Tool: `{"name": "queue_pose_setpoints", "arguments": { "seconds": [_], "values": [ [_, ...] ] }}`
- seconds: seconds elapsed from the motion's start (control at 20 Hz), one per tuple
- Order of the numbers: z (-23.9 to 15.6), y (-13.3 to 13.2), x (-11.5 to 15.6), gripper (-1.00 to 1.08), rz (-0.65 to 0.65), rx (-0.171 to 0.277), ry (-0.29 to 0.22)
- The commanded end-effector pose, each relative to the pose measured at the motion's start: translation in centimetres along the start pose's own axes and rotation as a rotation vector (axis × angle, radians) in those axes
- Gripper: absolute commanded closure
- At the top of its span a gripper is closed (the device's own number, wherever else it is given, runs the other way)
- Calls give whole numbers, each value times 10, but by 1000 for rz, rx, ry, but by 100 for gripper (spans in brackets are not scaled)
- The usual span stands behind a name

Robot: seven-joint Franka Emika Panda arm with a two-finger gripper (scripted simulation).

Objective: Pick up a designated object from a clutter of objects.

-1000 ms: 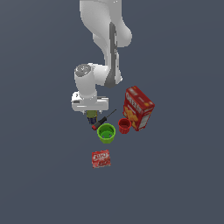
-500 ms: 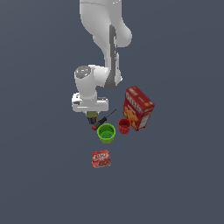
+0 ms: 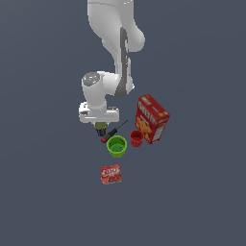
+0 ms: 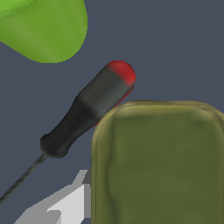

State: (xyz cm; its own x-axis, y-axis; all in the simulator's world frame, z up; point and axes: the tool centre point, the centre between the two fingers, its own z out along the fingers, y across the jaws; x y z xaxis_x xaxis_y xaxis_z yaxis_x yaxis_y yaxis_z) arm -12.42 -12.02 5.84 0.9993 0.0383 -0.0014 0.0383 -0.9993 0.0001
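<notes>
The designated object, a tin can [image 4: 159, 164] with an olive-green top, fills much of the wrist view. In the exterior view the tin can [image 3: 101, 128] sits directly under the white hand, its dark blue side just showing. My gripper [image 3: 100, 126] is down around it. One grey finger [image 4: 65, 205] lies flush against the can's side and the other finger is hidden. The rest of the clutter lies close by. The red-and-black screwdriver [image 4: 89, 109] touches the can's edge. The green cup [image 3: 116, 145], red cup [image 3: 136, 138], tall red box [image 3: 152, 118] and flat red packet [image 3: 111, 174] lie beyond it.
The screwdriver [image 3: 111, 131] lies between the can and the green cup [image 4: 46, 28], close to the gripper. The red box and red cup stand on the exterior view's right. Dark grey floor surrounds the group.
</notes>
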Motion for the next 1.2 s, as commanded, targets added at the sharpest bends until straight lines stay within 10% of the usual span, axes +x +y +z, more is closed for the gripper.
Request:
{"name": "queue_pose_setpoints", "arguments": {
  "seconds": [0.0, 1.15],
  "values": [
    [-2, 0, 1, 108, 0, 0, 1],
    [-122, 24, 78, 108, 1, -3, 0]
  ]
}}
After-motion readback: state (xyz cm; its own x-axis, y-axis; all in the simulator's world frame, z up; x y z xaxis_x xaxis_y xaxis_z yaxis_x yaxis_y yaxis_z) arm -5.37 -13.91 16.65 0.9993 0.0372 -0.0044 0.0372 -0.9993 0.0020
